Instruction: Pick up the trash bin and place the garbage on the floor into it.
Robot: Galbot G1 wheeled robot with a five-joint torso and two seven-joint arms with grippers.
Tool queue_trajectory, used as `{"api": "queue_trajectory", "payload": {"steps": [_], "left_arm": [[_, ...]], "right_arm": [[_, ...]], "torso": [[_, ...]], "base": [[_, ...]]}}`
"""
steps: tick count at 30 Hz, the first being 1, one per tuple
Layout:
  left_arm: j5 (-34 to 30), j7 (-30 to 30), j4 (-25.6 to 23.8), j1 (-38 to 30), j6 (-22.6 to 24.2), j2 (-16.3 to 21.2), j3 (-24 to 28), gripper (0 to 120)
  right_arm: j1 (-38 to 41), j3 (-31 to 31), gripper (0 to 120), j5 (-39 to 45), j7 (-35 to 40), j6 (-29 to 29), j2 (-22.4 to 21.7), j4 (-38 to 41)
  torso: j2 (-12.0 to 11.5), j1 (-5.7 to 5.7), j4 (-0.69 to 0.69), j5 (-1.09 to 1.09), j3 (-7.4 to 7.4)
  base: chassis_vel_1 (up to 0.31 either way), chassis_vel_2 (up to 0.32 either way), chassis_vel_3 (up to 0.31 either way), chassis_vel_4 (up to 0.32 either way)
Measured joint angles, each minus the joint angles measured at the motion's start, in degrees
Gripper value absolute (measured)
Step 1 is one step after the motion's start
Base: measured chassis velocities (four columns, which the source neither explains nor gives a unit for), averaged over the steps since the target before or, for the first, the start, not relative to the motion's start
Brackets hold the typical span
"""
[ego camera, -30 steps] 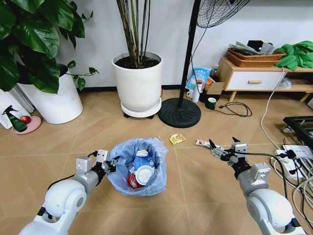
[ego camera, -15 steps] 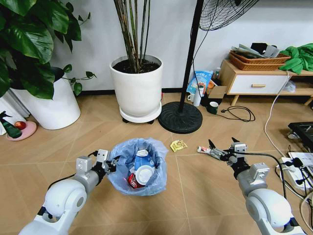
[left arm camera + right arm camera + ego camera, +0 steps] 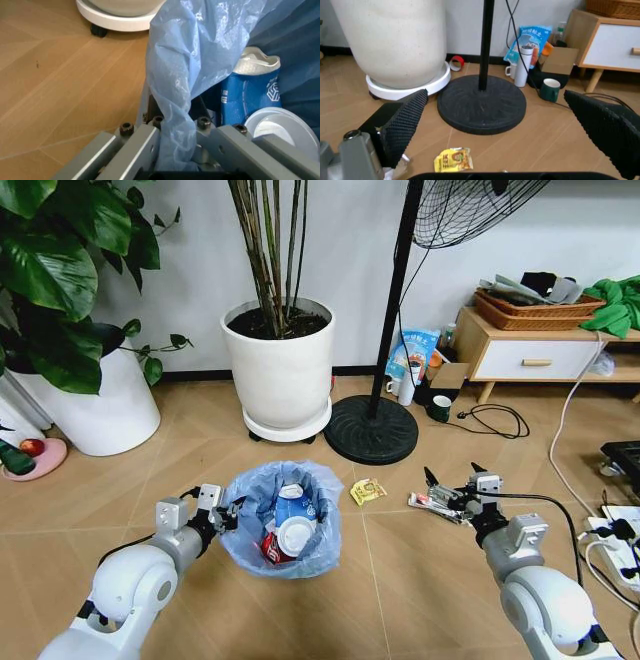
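Observation:
The trash bin (image 3: 283,522), lined with a crinkly light-blue bag, holds a blue-white carton (image 3: 290,505), a white disc (image 3: 296,535) and a red wrapper. My left gripper (image 3: 228,515) is shut on the bin's rim; in the left wrist view the bag (image 3: 175,86) is pinched in that gripper (image 3: 172,122). My right gripper (image 3: 450,488) is open high above a long thin wrapper (image 3: 424,503) on the floor. A yellow wrapper (image 3: 366,491) lies between bin and right gripper, and shows in front of the open right gripper (image 3: 495,93) as a yellow wrapper (image 3: 453,159).
Behind the bin stand a white plant pot (image 3: 280,375) on a wheeled tray and a fan's black round base (image 3: 370,430). A larger white pot (image 3: 95,405) is far left. A green cup (image 3: 440,408), a low cabinet (image 3: 540,350) and cables (image 3: 610,535) are on the right.
The whole head view has shifted: the camera moved forward and slightly right. The held bin came along. The yellow and long wrappers are now nearer, the long one under the right gripper.

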Motion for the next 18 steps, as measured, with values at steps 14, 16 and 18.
{"api": "queue_trajectory", "payload": {"steps": [14, 16, 18], "left_arm": [[-0.15, -0.09, 0.17, -0.25, -0.01, -0.01, -0.09, 0], [-0.15, -0.09, 0.17, -0.25, -0.01, -0.01, -0.09, 0], [-0.15, -0.1, 0.17, -0.23, -0.01, -0.01, -0.09, 0]], "right_arm": [[2.23, -0.98, 100, 0.91, 0.14, -0.29, -2.42, -1.69], [2.35, -1.07, 100, 0.93, 0.14, -0.29, -2.45, -1.77], [2.48, -1.32, 100, 0.93, 0.18, -0.29, -2.44, -1.94]], "torso": [[0.0, 0.0, 0.01, 0.01, 0.0], [0.0, 0.0, 0.0, 0.01, 0.0], [0.0, 0.0, 0.0, 0.0, 0.0]], "base": [[-0.075, 0.075, 0.07, -0.078], [-0.073, 0.077, 0.08, -0.07], [-0.084, 0.078, 0.078, -0.07]]}}
